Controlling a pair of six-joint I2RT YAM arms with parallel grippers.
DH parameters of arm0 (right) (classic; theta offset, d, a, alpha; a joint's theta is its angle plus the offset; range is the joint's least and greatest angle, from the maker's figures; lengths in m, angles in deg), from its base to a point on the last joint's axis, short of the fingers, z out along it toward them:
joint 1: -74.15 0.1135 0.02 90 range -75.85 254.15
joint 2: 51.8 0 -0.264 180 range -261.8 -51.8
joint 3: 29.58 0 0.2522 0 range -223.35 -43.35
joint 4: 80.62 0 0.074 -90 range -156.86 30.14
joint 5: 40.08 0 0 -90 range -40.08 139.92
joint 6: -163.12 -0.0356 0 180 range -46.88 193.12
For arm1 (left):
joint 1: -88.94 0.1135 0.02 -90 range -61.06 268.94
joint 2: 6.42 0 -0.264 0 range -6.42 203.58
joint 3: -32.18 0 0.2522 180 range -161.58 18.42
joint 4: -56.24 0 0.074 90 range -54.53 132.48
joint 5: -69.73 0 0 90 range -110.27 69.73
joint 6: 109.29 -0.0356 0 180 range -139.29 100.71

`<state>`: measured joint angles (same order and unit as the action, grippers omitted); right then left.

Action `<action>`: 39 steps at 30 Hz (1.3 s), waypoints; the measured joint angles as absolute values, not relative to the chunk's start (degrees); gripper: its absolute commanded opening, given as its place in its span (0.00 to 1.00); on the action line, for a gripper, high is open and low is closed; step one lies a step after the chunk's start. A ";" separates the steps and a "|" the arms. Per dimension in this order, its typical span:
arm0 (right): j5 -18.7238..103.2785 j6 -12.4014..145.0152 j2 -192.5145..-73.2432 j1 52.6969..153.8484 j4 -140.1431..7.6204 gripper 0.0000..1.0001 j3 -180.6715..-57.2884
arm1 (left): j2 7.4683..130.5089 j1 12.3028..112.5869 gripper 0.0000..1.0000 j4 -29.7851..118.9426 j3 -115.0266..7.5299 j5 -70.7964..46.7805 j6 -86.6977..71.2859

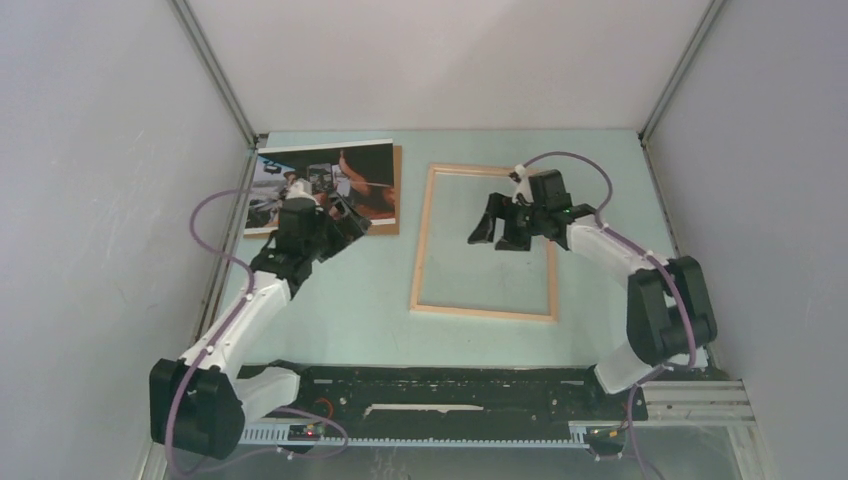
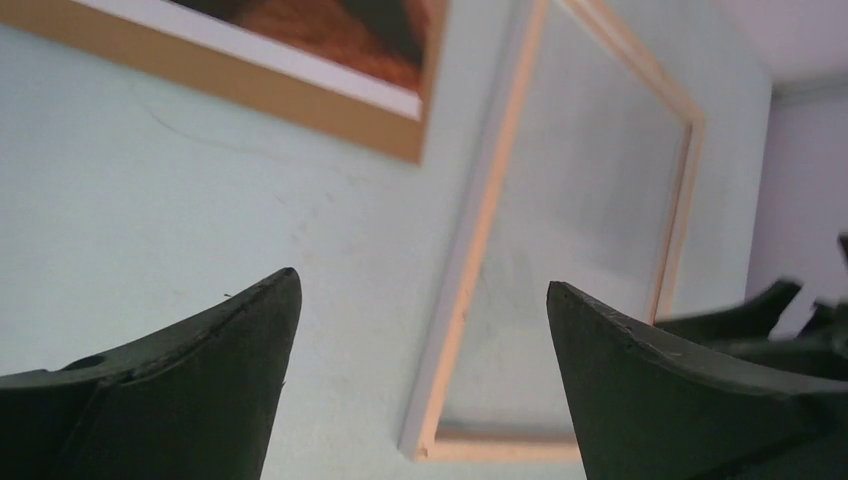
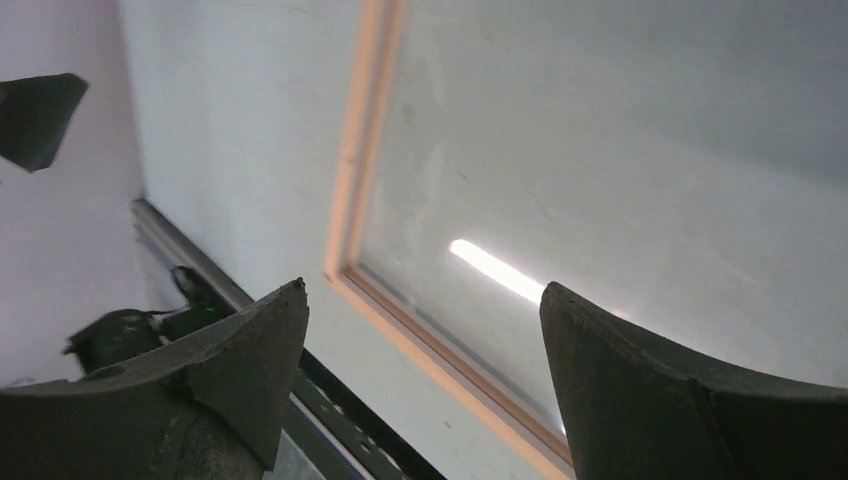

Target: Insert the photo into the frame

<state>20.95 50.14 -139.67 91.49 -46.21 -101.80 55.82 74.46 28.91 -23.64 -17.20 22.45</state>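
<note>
While the left gripper (image 2: pixel 420 280) hangs with its jaws spread wide and nothing in them, it's moving quickly just over the near right part of the photo (image 1: pixel 365 175). The photo is face up on a brown backing board (image 1: pixel 398 190) at the far left of the table (image 1: pixel 350 310), long side running left to right. From overhead, that arm hides a chunk of the print.

The right gripper (image 3: pixel 424 285) is gaping too and empty, hovering over the frame (image 1: pixel 425 240). The frame lies flat just right of the board, long axis near to far, slightly skewed.

The right wrist view catches a light streak on the pane, which overhead doesn't show. The left wrist view shows the board's edge sticking out past the photo's white border.
</note>
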 measured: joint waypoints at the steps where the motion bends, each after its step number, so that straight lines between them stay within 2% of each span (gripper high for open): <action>1: 19.94 48.19 -141.34 92.63 -48.73 0.92 -102.55 | 55.89 76.39 1.00 28.63 -24.41 -17.94 23.28; 6: 16.73 36.98 -152.64 97.85 -62.28 0.88 -108.47 | 63.05 82.16 1.00 27.97 -31.62 -20.11 25.88; 10: 16.42 31.21 -165.01 101.72 -67.20 0.86 -120.77 | 69.85 86.90 1.00 32.28 -35.10 -17.48 29.14; 18: 19.35 28.17 -183.32 106.96 -64.40 0.83 -146.37 | 90.11 96.12 1.00 37.42 -46.31 -11.73 32.42; 26: 22.48 28.04 -198.64 107.25 -57.05 0.83 -169.03 | 103.25 97.87 0.99 38.05 -55.34 -6.44 32.96; 29: 24.14 28.11 -201.53 107.14 -54.19 0.83 -172.49 | 106.13 98.05 1.00 38.07 -57.26 -4.85 33.79; 37: 27.37 31.78 -201.79 107.40 -49.10 0.82 -172.27 | 109.52 98.38 1.00 35.23 -58.18 -4.02 34.45; 39: 28.53 33.72 -201.35 107.75 -48.22 0.76 -172.25 | 109.52 98.38 1.00 34.64 -58.22 -4.00 33.95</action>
<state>28.53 33.72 -201.35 107.75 -48.22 -172.25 109.52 98.38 34.64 -58.22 -4.00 33.95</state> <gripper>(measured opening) 0.817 0.996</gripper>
